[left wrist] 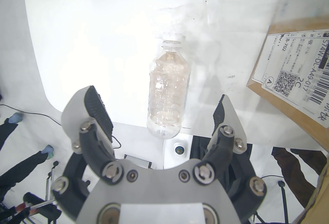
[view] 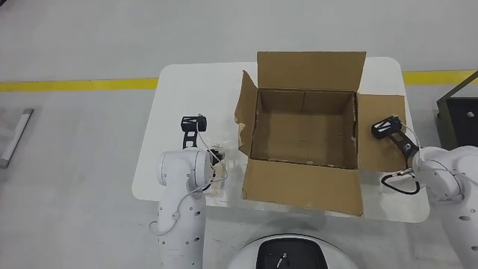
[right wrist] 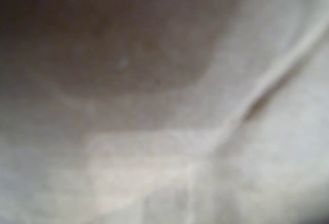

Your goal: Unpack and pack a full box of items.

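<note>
Top view / box: the cardboard box (view: 302,187) sits mid-table (view: 172,90) with all four flaps splayed outward. I judge this keeps the opening free for both arms. The interior looks bare.
Top view / left gripper: the left gripper (view: 193,125) hangs at 9 o'clock of the box, over the table.
Top view / bottle: the clear bottle (view: 216,155) is at 8 o'clock of the box and about 5 o'clock of the left gripper. The arm partly hides it, so this reading is tentative.
Top view / right gripper: the right gripper (view: 388,127) is at 3 o'clock of the box, over the right flap. Its state cannot be told.
Left wrist view / claw: the fingers (left wrist: 96,104) are spread wide with nothing between the pads, wider than the bottle and likely set to straddle it.
Left wrist view / bottle: it lies on its side on the table beside the box, in line between the fingers but beyond them and untouched. The cap points away from the wrist.
Right wrist view: a blurred brown and pale surface, possibly cardboard at close range.
</note>
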